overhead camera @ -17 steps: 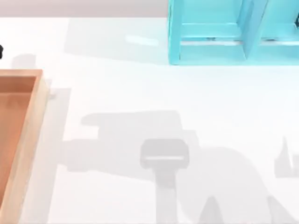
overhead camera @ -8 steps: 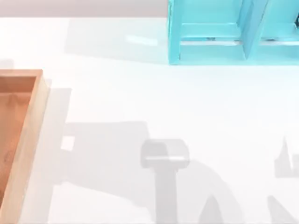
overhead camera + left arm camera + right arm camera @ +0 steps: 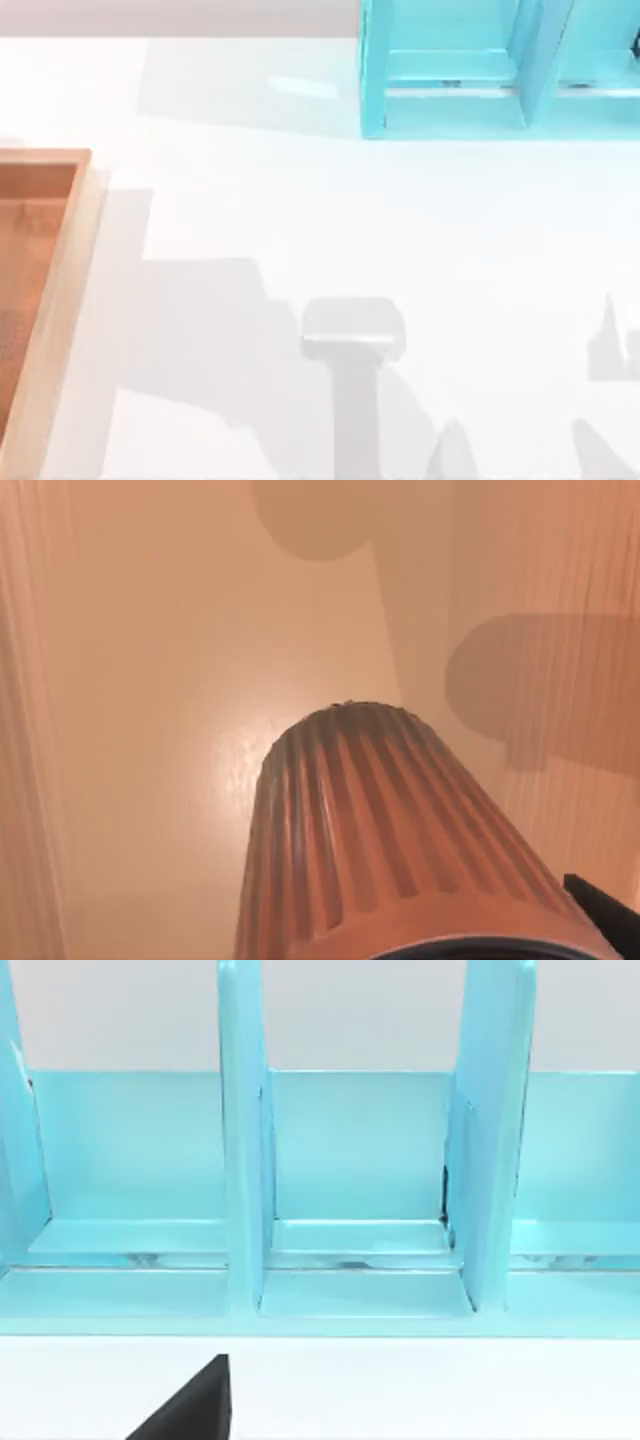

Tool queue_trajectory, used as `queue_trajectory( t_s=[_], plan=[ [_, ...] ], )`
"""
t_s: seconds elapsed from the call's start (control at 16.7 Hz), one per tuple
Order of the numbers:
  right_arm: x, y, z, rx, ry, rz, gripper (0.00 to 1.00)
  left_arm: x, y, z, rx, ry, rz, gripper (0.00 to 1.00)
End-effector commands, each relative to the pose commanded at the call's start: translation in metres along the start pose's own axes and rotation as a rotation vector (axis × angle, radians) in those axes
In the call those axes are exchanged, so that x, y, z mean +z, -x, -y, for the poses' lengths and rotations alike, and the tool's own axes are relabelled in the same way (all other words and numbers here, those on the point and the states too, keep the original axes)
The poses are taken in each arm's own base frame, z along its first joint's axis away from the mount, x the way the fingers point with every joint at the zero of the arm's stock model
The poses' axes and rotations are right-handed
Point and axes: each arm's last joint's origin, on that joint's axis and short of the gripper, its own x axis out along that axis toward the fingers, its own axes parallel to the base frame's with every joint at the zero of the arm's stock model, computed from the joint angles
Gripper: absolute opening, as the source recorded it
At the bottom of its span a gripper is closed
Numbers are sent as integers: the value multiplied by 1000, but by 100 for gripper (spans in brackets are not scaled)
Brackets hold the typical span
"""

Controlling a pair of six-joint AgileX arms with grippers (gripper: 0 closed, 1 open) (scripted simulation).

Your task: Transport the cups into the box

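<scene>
White table (image 3: 330, 220) lies open between box (image 3: 62, 280) and, apparently upright, cyan frame (image 3: 500, 70).

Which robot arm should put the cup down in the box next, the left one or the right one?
Probably the left. Its wrist view shows a cup close up, right over the box's orange-brown floor. The right wrist view faces the cyan shelf across the table, far from the box.

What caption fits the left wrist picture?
Ribbed reddish-brown tumbler held above the wooden box's orange-brown floor.
</scene>
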Motion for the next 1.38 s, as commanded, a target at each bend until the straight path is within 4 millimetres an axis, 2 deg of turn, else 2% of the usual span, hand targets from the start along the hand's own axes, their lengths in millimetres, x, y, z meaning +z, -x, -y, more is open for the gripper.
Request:
queue_trajectory(
  t_s=[0.18, 0.42, 1.2, 1.38],
  plan=[
    [0, 0, 0, 0, 0, 0, 100, -2, -20, -2, -3, 1, -5, 0],
    [0, 0, 0, 0, 0, 0, 100, -2, -22, -3, -3, 2, -6, 0],
    [0, 0, 0, 0, 0, 0, 100, -2, -22, -3, -3, 2, -6, 98],
    [0, 0, 0, 0, 0, 0, 100, -2, -22, -3, -3, 2, -6, 100]
  ],
)
